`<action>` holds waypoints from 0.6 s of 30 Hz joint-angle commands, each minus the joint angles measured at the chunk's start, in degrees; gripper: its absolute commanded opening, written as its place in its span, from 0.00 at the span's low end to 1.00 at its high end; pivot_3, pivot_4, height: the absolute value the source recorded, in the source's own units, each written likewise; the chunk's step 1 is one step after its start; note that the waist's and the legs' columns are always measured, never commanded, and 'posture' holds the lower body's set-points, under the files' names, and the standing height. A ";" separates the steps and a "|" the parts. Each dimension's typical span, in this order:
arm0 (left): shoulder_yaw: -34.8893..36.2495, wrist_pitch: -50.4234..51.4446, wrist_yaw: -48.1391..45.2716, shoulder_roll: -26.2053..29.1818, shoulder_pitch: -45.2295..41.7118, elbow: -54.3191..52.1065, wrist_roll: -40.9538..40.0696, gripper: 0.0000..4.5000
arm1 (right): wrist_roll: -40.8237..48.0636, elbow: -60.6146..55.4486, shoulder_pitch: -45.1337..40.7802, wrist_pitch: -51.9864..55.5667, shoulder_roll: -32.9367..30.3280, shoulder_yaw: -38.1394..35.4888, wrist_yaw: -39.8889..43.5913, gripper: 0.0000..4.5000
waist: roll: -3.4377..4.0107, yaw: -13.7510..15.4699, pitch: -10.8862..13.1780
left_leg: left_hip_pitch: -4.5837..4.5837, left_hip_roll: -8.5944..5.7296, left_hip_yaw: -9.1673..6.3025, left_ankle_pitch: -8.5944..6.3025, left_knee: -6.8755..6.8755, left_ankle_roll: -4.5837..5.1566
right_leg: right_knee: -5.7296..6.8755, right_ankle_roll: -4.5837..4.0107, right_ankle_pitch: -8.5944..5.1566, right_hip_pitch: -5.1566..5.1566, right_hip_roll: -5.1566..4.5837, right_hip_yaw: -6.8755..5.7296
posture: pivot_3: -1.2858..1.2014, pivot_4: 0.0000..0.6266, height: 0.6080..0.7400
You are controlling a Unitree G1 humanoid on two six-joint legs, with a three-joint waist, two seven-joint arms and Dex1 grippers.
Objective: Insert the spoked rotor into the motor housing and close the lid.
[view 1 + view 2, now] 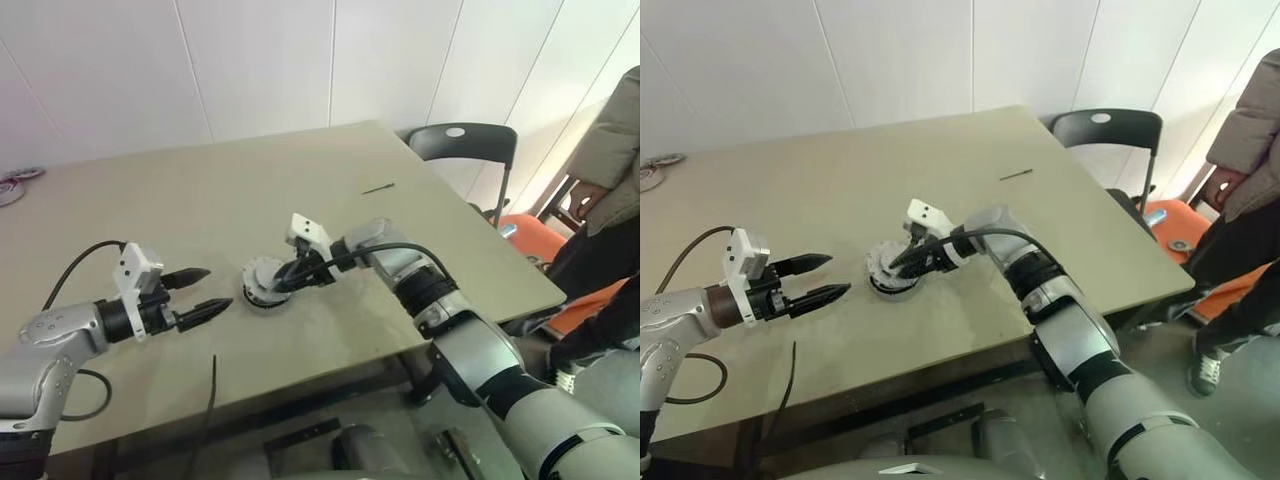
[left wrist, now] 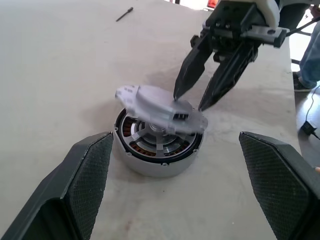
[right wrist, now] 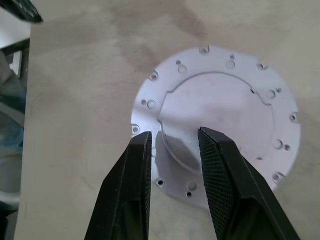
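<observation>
Grey lid [image 2: 162,107] tilted atop copper-wound housing [image 2: 150,157]

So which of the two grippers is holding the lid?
The right gripper: its fingers pinch the lid, tilted over the housing. The left gripper is open and apart.

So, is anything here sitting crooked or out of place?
Yes. The lid is not flat on the motor housing: it lies tilted across the top, so the copper windings and the spoked rotor show beneath. The right hand grips its raised middle part.
</observation>
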 commanded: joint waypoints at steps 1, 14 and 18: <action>1.69 -0.17 0.22 0.02 -0.09 -2.00 -1.23 0.96 | -1.69 3.18 -1.50 -2.36 1.58 0.64 -0.45 0.34 | 0.00 0.00 0.00 | 0.00 0.00 0.01 0.00 0.00 0.00 | 0.00 0.00 0.00 0.00 -0.01 0.00 | 0.52 0.00 1.00; 2.03 0.04 0.61 0.07 1.12 -2.74 -1.78 0.96 | -4.26 11.23 -1.95 -6.15 3.92 -0.27 -1.65 0.34 | -0.03 -0.03 -0.03 | 0.08 -0.01 0.00 0.00 0.04 0.00 | 0.03 -0.01 0.00 0.07 -0.02 0.02 | 0.52 0.00 1.00; 1.94 -0.12 0.67 0.03 0.86 -2.55 -1.77 0.96 | -4.81 11.38 -1.73 -6.89 3.91 -0.12 -1.67 0.34 | -0.03 -0.03 -0.03 | 0.08 -0.01 0.00 0.00 0.04 0.00 | 0.03 -0.01 0.00 0.08 -0.02 0.02 | 0.52 0.00 1.00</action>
